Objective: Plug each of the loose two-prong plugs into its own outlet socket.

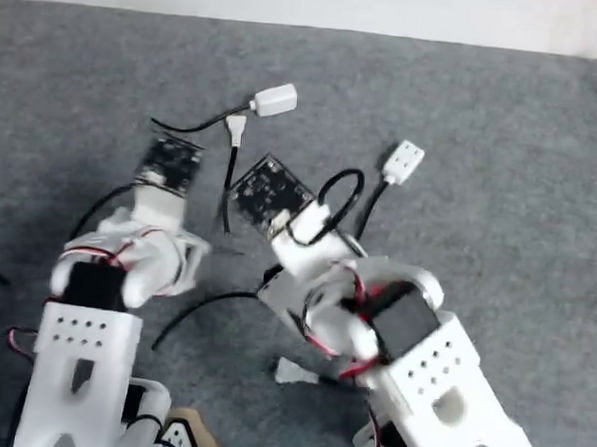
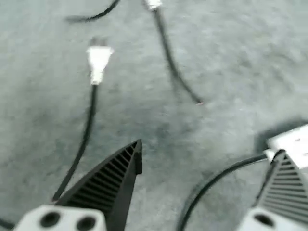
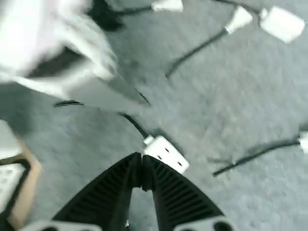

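Observation:
My left gripper (image 2: pixel 210 149) hovers open over the grey carpet, nothing between its fingers. Ahead of it lies a white two-prong plug (image 2: pixel 98 60) on a black cable, and a second plug (image 2: pixel 153 4) lies farther off. A white outlet socket (image 2: pixel 293 142) rests by one finger. My right gripper (image 3: pixel 142 168) is shut, its tips just short of a white outlet socket (image 3: pixel 166 154) on a black cable. Beyond it lie a plug (image 3: pixel 239 18) and an outlet socket (image 3: pixel 281 23). The high view shows that plug (image 1: pixel 235 130) and socket (image 1: pixel 273 100).
Another outlet socket (image 1: pixel 403 161) lies at the right of the arms, and a loose plug (image 1: pixel 291 371) lies near the right arm's base. Black cables (image 1: pixel 204 304) trail between the arms. The left arm (image 3: pixel 53 43) stands close to the right gripper.

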Available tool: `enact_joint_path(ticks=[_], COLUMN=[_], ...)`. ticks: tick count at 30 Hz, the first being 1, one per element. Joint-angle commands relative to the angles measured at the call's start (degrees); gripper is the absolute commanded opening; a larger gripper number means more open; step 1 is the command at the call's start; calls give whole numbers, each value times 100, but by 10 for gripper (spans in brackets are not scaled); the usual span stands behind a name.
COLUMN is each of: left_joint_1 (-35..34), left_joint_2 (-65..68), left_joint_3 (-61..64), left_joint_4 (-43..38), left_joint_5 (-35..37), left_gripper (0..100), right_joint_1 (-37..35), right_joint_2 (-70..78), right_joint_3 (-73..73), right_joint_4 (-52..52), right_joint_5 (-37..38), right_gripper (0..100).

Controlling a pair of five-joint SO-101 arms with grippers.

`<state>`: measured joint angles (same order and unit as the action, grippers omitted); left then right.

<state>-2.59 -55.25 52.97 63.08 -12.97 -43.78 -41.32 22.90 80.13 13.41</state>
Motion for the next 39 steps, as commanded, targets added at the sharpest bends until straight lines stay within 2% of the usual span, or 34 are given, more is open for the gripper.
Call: enact_joint_path(ticks=[1,3,6,8,14,18,21,25,31,36,39], left_joint_1=[-251,-268,-330,-497,-1112,-1508,-1736,-1807,-1877,-2325,-2501], left_joint_2=[-48,-48,-48,-40,-40,-40,-40,-40,-40,-48,-48], left_joint_3=[-189,-198,-207,-198,-207,-198,-198,-198,-198,-198,-189], left_joint_4=[-79,-79,-88,-97,-79,-70,-70,-97,-88,-105,-229], left_joint_5=[79,79,62,70,44,-202,-316,-325,-325,-352,-756], left_gripper=[400,400,400,400,400,400,400,400,400,400,400], right_joint_1=[347,462,567,453,207,180,180,-92,-927,-1042,-1042], right_joint_2=[330,514,787,875,690,655,646,637,637,637,637], right_joint_3=[-13,40,497,1156,3178,3820,3987,4013,4092,4338,4338], right_joint_4=[4,48,251,312,-857,-1631,-1974,-2079,-2167,-2369,-2352], right_joint_5=[88,352,1521,2013,2725,2699,2215,1705,1037,967,967], right_gripper=[7,7,9,11,119,157,156,156,156,156,156])
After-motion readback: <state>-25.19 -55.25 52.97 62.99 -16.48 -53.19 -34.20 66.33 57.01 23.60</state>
